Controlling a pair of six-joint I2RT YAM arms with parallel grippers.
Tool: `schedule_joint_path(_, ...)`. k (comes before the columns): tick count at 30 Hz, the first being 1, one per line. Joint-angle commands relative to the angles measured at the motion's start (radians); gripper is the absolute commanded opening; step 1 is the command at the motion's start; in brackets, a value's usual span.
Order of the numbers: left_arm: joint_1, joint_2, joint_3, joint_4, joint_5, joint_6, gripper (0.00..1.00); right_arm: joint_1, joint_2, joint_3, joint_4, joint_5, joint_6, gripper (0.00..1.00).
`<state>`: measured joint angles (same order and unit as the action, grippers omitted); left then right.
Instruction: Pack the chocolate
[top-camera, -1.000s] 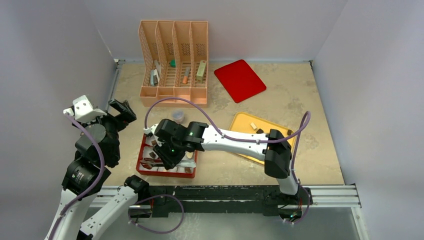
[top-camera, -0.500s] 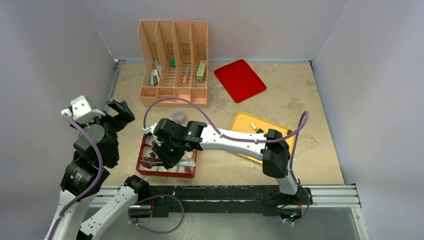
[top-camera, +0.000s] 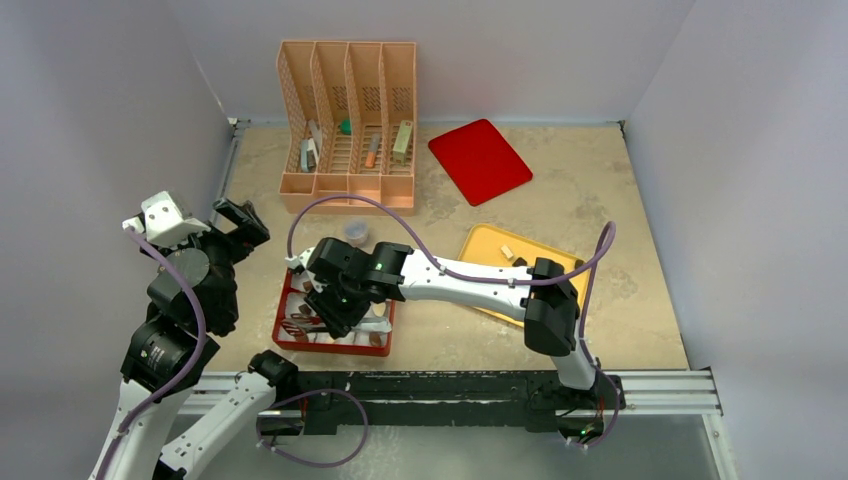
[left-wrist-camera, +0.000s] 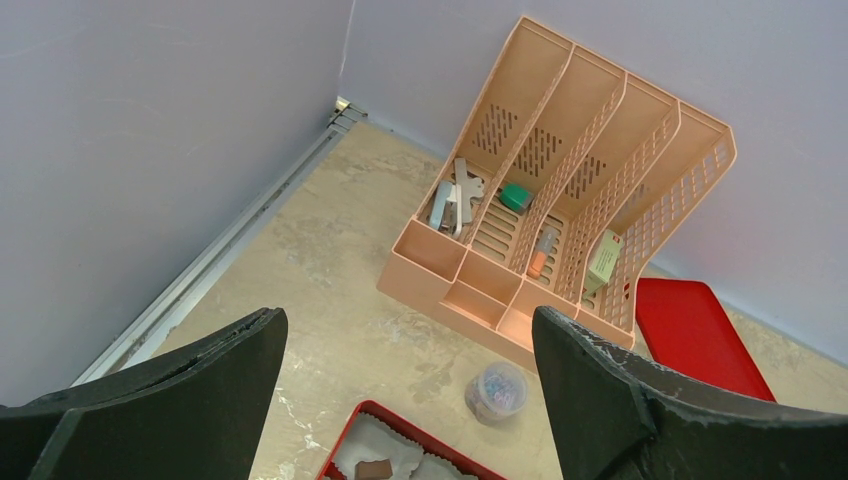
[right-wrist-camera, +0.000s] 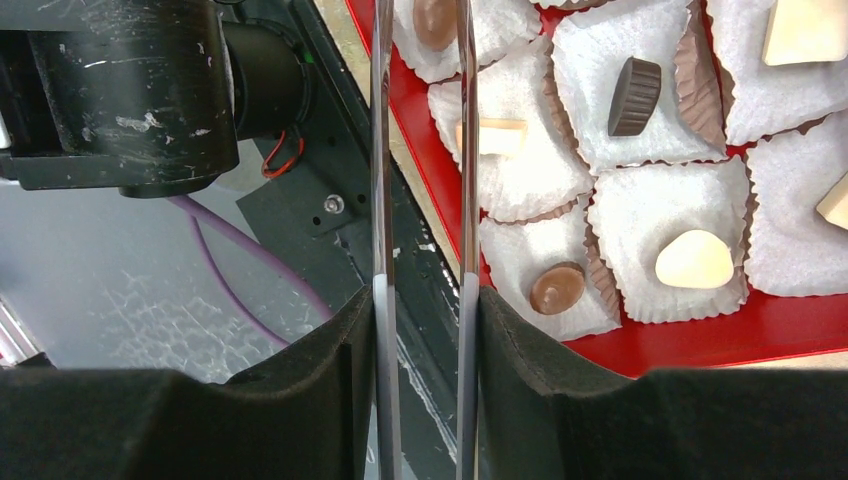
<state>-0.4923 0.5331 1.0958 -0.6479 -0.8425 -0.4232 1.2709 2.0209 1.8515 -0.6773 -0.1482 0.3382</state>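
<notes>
While slackening slightly over the last second, pinching clear tongs (right-wrist-camera: 381, 150) in the right tool (right-wrist-camera: 425, 300), narrow, above the near side of the red box (right-wrist-camera: 700, 335). Probably releasing a cream chocolate (right-wrist-camera: 495, 137) into its paper cup (right-wrist-camera: 530, 180), beside others already seated. Keeping the left tool (left-wrist-camera: 405, 370) wide and empty, left over the desk (left-wrist-camera: 330, 300). Likely heading next for pieces on the yellow tray (top-camera: 485, 245).

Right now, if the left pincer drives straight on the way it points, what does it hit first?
Probably bare table just in front of the peach organizer. The open left pincer aims down at that patch; the small round cup sits off to one side. Depth is unclear.
</notes>
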Motion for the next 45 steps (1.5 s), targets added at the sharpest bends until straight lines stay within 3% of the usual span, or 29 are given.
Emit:
schedule_joint_path(1,-0.003,0.006,0.032,0.023,-0.012,0.024,0.92,0.004,-0.020,0.055,0.005,0.010,-0.018,0.40)
schedule_joint_path(9,-0.003,0.015,0.016,0.038,-0.006,0.026,0.92,0.003,-0.073,0.049,-0.008,0.030,-0.005,0.39)
schedule_joint_path(24,-0.003,0.061,-0.089,0.092,0.089,-0.019,0.92,-0.070,-0.278,-0.062,-0.058,0.315,0.013,0.36)
schedule_joint_path(33,-0.003,0.072,-0.180,0.127,0.167,-0.048,0.92,-0.285,-0.434,-0.211,-0.062,0.451,0.036,0.36)
schedule_joint_path(37,-0.003,0.074,-0.214,0.136,0.172,-0.044,0.92,-0.411,-0.462,-0.265,-0.046,0.577,0.031,0.36)
schedule_joint_path(45,-0.003,0.101,-0.246,0.170,0.215,-0.035,0.92,-0.698,-0.480,-0.337,0.050,0.659,-0.005,0.37)
